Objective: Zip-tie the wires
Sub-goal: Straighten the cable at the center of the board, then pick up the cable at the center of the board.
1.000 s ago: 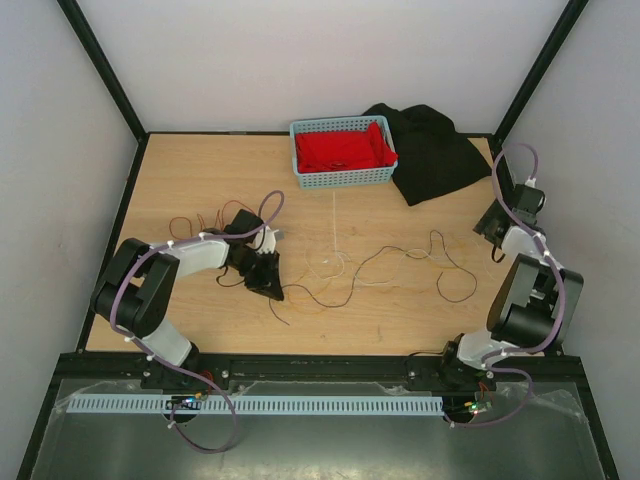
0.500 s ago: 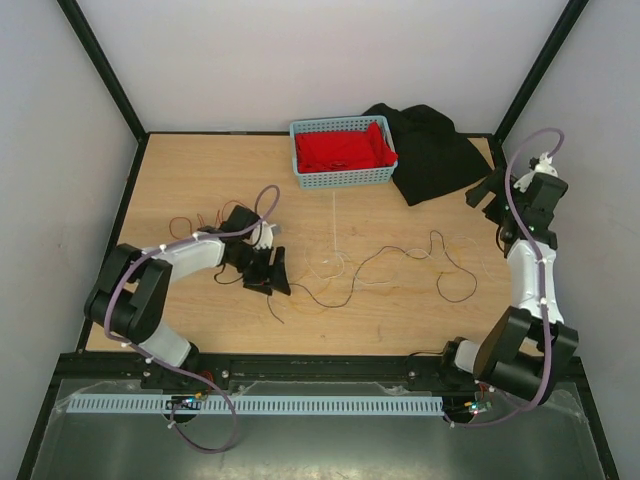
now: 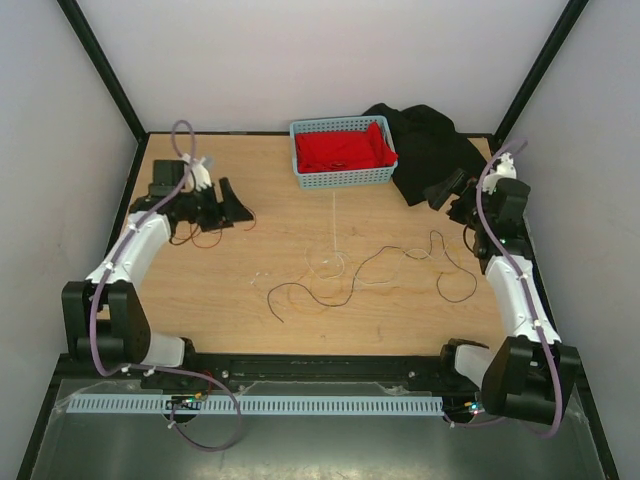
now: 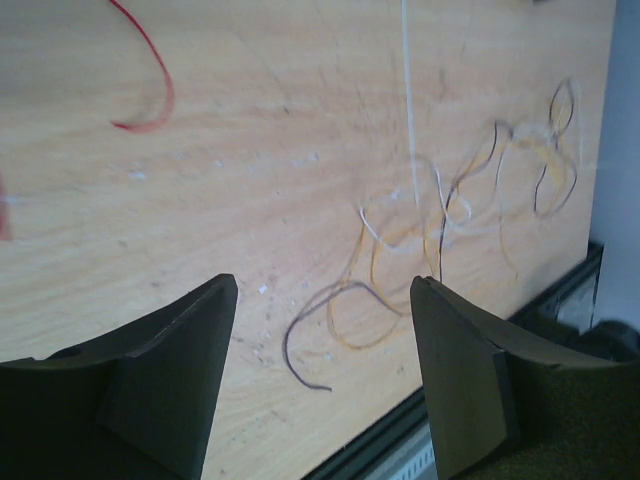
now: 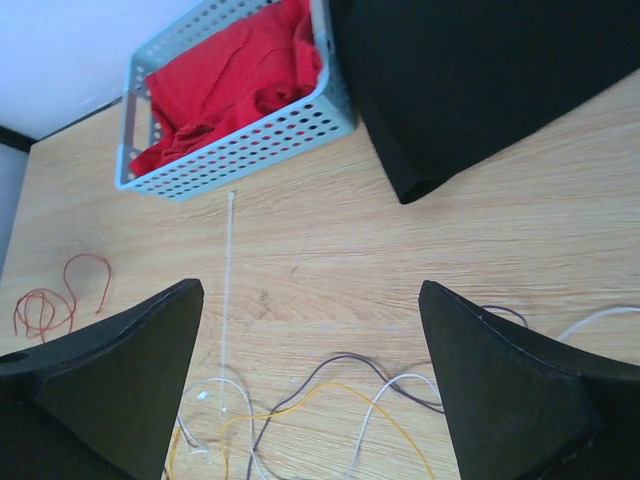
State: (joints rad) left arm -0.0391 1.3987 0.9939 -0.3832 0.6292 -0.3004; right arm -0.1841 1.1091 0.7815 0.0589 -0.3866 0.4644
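Observation:
The wires (image 3: 340, 268) lie loose and curly across the middle of the table: dark, yellow and pale strands. They also show in the left wrist view (image 4: 440, 215) and the right wrist view (image 5: 330, 395). A red-orange strand (image 3: 195, 236) curls at the far left (image 5: 48, 300). The zip tie (image 3: 332, 222) lies straight below the basket, whitish, its lower end among the strands (image 4: 408, 90) (image 5: 227, 270). My left gripper (image 3: 240, 208) hangs open at the left, above the table (image 4: 322, 288). My right gripper (image 3: 440, 190) is open at the far right (image 5: 312, 292). Neither holds anything.
A light blue basket (image 3: 305, 172) with a red cloth in it stands at the back centre (image 5: 330, 95). A black cloth (image 3: 435, 150) lies at the back right, touching the basket's side (image 5: 480, 70). A black frame edges the table (image 3: 320, 360).
My left arm has risen from the left end of the strands and moved toward the back of the table, and its jaws have opened. My right arm has risen and turned toward the table's middle, jaws wider.

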